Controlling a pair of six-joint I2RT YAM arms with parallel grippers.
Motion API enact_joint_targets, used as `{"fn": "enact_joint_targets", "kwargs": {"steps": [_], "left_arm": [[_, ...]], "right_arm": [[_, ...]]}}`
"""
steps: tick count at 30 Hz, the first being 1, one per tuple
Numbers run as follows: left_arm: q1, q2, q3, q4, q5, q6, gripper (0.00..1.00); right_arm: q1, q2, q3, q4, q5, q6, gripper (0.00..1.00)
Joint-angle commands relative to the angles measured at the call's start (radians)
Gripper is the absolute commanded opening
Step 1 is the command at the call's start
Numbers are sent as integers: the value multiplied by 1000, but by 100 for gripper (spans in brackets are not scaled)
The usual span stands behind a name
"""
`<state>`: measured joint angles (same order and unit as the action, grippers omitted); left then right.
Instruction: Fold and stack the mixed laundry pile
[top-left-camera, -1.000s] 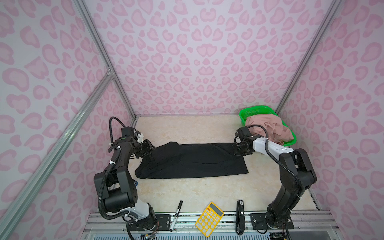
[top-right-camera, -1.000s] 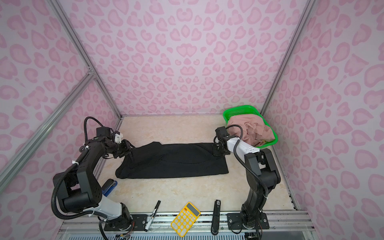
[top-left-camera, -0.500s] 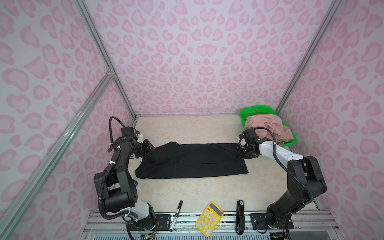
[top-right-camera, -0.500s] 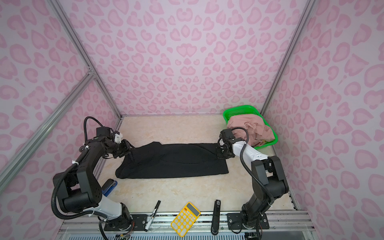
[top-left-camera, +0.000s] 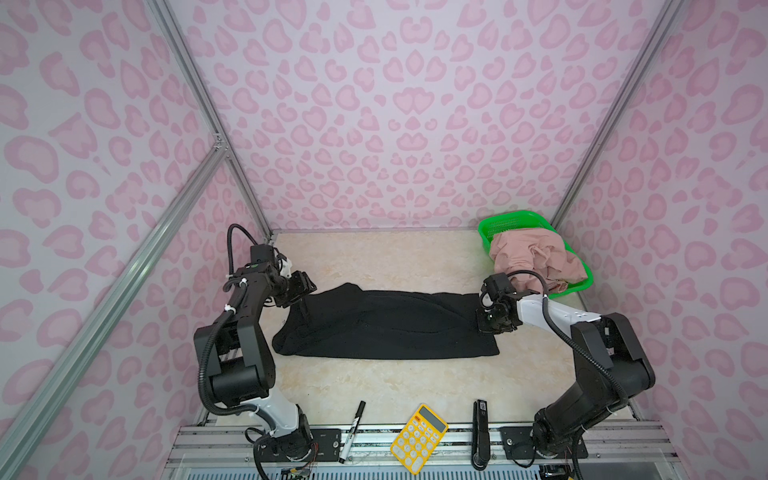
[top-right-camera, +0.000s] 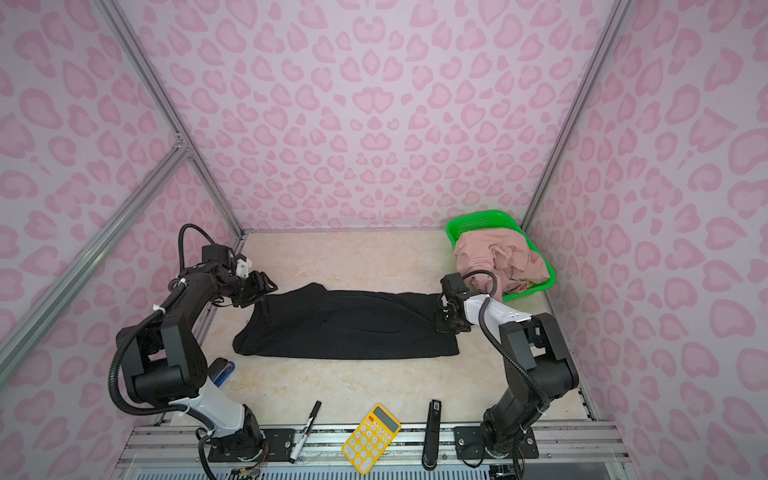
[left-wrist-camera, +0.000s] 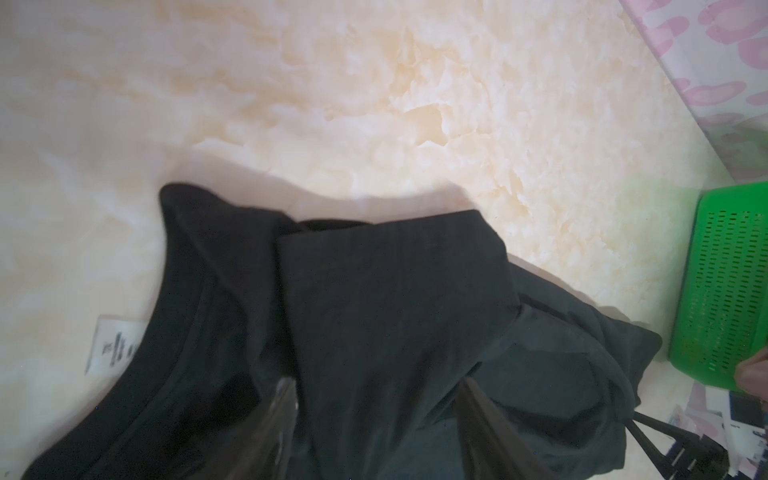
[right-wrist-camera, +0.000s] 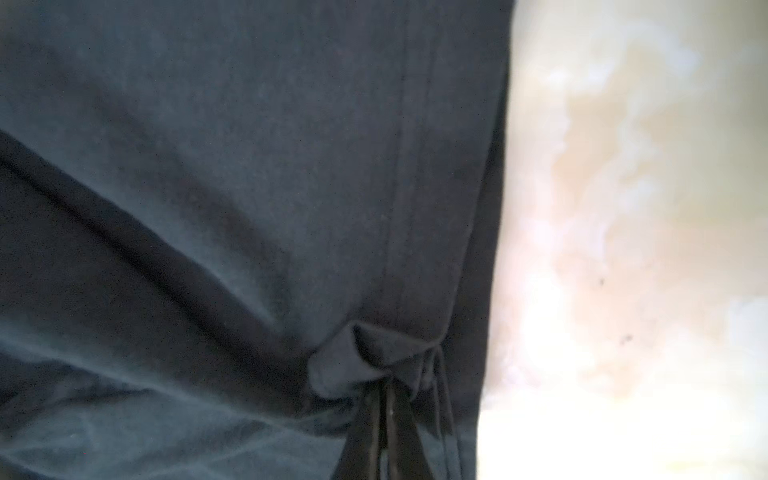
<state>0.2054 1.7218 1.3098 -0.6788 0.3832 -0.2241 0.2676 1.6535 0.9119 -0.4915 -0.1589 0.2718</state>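
A large black garment (top-left-camera: 382, 324) (top-right-camera: 345, 324) lies spread across the middle of the table. My left gripper (top-left-camera: 305, 289) (top-right-camera: 266, 286) hovers at its far-left corner. In the left wrist view that gripper (left-wrist-camera: 376, 390) is open, and a fold of the black garment (left-wrist-camera: 395, 291) runs between the spread fingers. My right gripper (top-left-camera: 484, 326) (top-right-camera: 441, 324) is at the garment's right edge. In the right wrist view it (right-wrist-camera: 386, 390) is shut on a pinch of the hem (right-wrist-camera: 374, 353). Dusty-pink shorts (top-left-camera: 536, 257) (top-right-camera: 498, 257) are heaped in the basket.
The green mesh basket (top-left-camera: 511, 218) (left-wrist-camera: 731, 282) stands in the far-right corner. A marker (top-left-camera: 353, 428), a yellow calculator (top-left-camera: 419, 436) and a black bar-shaped tool (top-left-camera: 480, 432) lie along the front edge. A blue object (top-right-camera: 222, 370) sits by the left arm's base. Pink walls enclose three sides.
My right gripper has moved toward the front along the garment's right edge, still pinching the hem. The left arm has stayed at the far-left corner.
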Motion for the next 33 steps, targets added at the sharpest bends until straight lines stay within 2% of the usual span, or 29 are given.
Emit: {"fn": "enact_joint_targets", "kwargs": {"steps": [1,6,10,13,18,23,28,33], "left_arm": [[-34,100,113,-20,-153,30,62],[-41,282,247,-119,-277,-10,61],[-42,283,194,-99,-344,-14,61],[-42,282,166,-79,-310,-2,61],[-42,269,160,-76,-257,-1,53],[-43,226,144,-78,-264,2,54],[-43,211,115,-70,-181,17,53],[-43,185,81,-43,-186,8,52]], "right_arm": [[7,25,3,-1,18,7,0],[16,22,16,-1,16,9,0],[16,20,16,4,16,12,0],[17,28,19,4,12,9,0],[18,33,19,3,12,6,0],[17,34,17,7,11,6,0],[17,36,14,10,9,7,0],[16,35,13,4,12,4,0]]}}
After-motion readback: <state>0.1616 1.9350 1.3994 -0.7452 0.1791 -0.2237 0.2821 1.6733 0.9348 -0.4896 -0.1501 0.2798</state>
